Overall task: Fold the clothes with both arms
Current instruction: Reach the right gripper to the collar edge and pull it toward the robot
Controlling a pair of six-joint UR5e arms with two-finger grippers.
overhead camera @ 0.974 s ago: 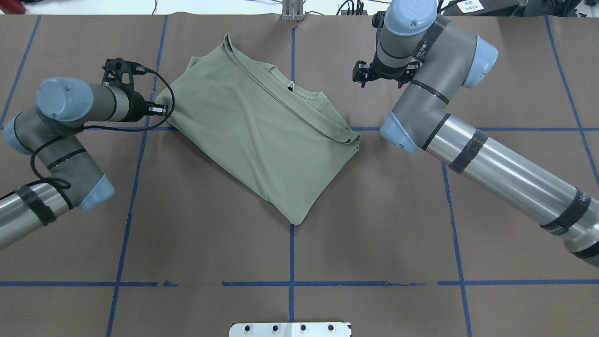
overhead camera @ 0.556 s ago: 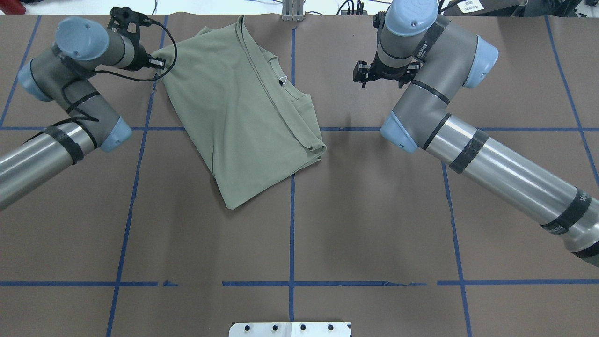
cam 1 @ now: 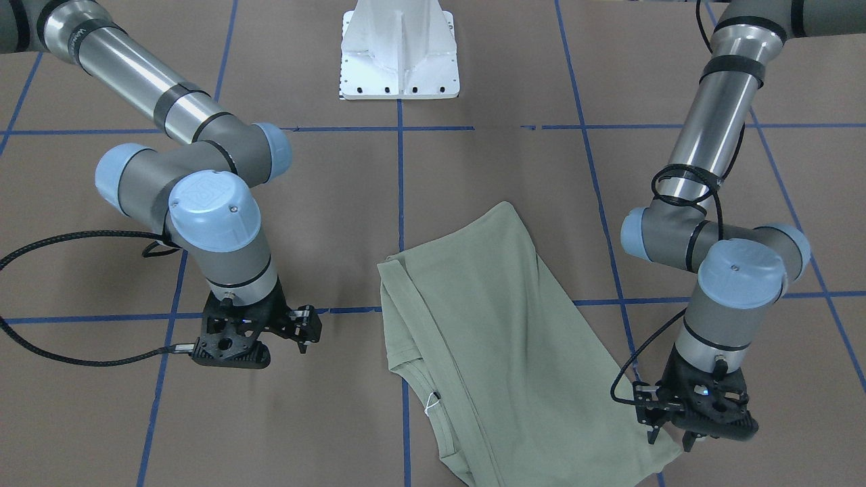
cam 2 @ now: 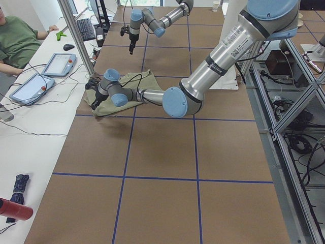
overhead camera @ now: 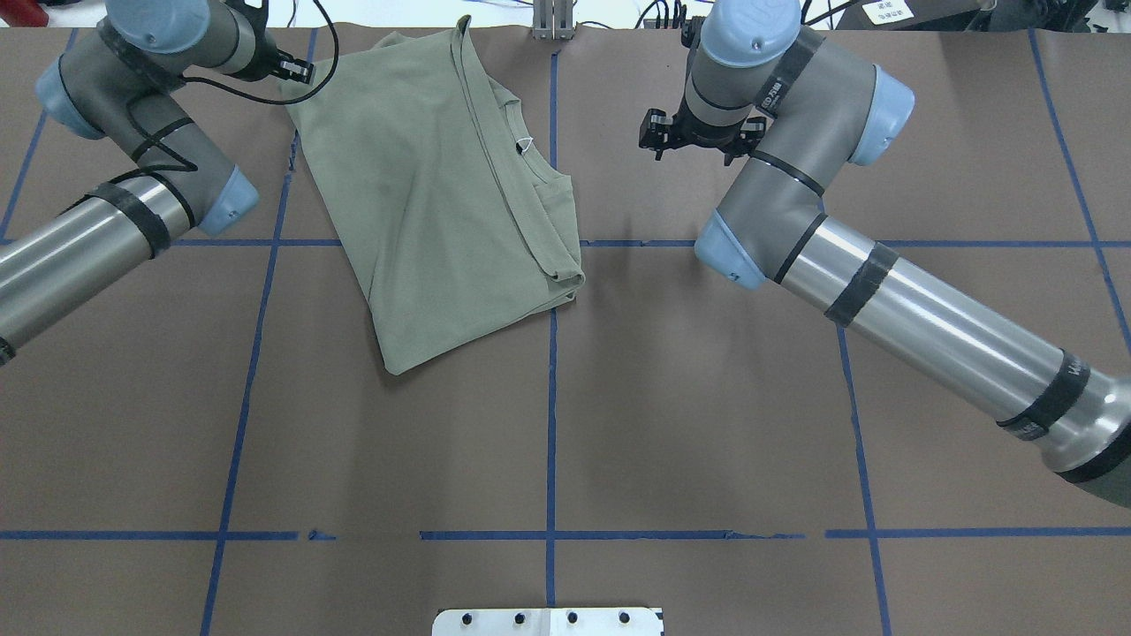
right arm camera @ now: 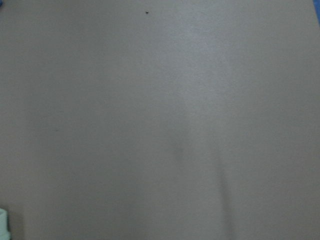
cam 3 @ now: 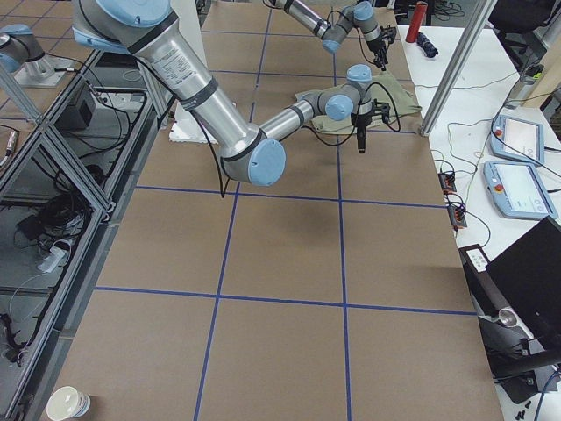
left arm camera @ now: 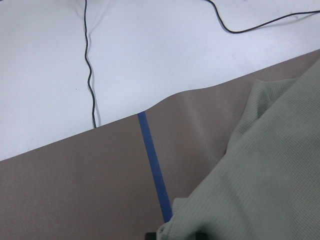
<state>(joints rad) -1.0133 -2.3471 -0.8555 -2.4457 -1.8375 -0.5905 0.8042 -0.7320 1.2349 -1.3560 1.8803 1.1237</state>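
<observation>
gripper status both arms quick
left gripper: opening at a corner of the green shirt
right gripper: open, holding nothing, clear of the shirt

Left end effector [overhead camera: 296, 69] dragged shirt [overhead camera: 442, 177] corner toward far table [overhead camera: 707, 397] edge; shirt slid, rotated; right arm [overhead camera: 778, 177] edged leftward.

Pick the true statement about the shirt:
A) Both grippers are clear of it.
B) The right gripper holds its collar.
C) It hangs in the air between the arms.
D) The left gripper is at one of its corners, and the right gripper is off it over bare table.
D: the left gripper sits on a corner of the shirt, which lies on the table, while the right gripper hangs apart from it over bare brown surface.
</observation>
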